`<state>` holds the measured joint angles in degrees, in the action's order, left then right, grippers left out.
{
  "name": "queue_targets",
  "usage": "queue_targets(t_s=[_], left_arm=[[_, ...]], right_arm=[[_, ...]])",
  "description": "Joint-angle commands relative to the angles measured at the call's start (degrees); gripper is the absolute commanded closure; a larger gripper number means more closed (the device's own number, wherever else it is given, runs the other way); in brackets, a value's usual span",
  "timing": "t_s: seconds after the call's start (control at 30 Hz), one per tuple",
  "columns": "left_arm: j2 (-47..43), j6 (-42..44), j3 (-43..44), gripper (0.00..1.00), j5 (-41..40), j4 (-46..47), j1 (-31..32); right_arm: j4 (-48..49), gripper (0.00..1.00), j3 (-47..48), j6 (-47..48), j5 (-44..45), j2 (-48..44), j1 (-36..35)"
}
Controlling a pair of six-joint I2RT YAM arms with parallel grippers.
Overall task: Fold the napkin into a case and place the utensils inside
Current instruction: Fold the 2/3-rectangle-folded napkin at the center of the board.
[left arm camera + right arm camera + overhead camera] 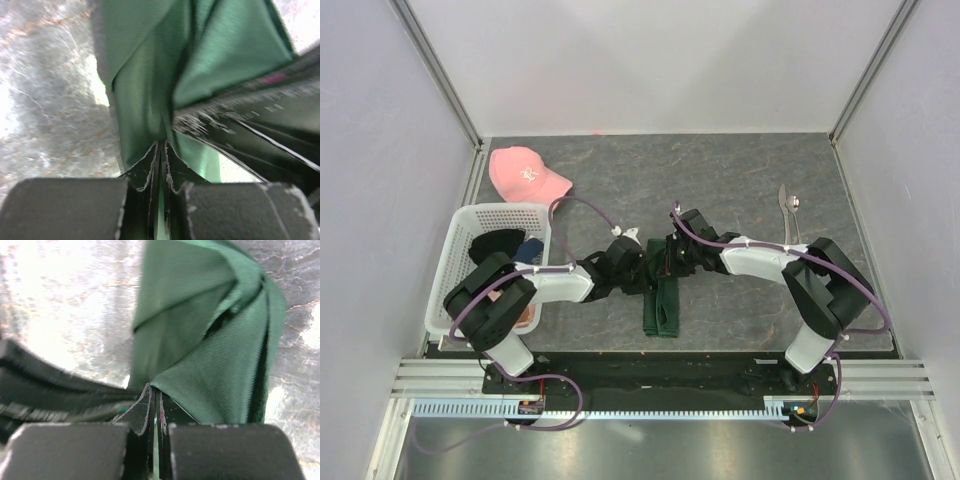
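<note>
The dark green napkin lies as a narrow folded strip at the table's middle front, its top end behind both grippers. My left gripper is shut on one edge of the cloth. My right gripper is shut on the other edge, right beside the left one. Both wrist views show a thin layer of green cloth pinched between closed jaws. The two silver utensils, one a spoon, lie side by side on the table at the far right, apart from both grippers.
A pink cap lies at the far left. A white basket with a black garment stands at the left edge. A small white bracket sits on the left gripper. White walls enclose the grey table.
</note>
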<state>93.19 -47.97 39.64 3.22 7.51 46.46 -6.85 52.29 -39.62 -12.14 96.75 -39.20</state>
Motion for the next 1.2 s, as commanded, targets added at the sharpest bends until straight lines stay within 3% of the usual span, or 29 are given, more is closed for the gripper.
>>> queue_targets(t_s=[0.0, 0.2, 0.3, 0.4, 0.67, 1.17], left_arm=[[-0.5, -2.0, -2.5, 0.91, -1.0, -3.0, 1.1], [-4.4, -0.5, -1.9, 0.88, -2.1, -6.9, 1.1], [-9.2, 0.7, -0.8, 0.8, -3.0, -12.2, 1.1], [-11.9, 2.1, -0.7, 0.79, -6.7, -14.3, 0.9], [-5.7, 2.9, 0.0, 0.87, -4.1, -5.0, 0.1], [-0.6, -0.1, 0.4, 0.9, -3.4, -3.1, 1.6]], right_arm=[[2.0, 1.0, 2.6, -0.2, -0.3, 3.3, -0.3], [2.2, 1.0, 3.5, 1.3, -0.6, 6.1, -0.3], [2.0, 1.0, 3.3, 1.8, -0.7, 5.9, -0.4], [1.2, 1.0, 3.2, 2.4, -0.4, 4.7, -0.4], [-2.0, 1.0, 4.0, 5.4, 0.2, 2.7, -0.3], [-4.3, 1.0, 7.6, 2.8, 0.9, 2.7, -2.4]])
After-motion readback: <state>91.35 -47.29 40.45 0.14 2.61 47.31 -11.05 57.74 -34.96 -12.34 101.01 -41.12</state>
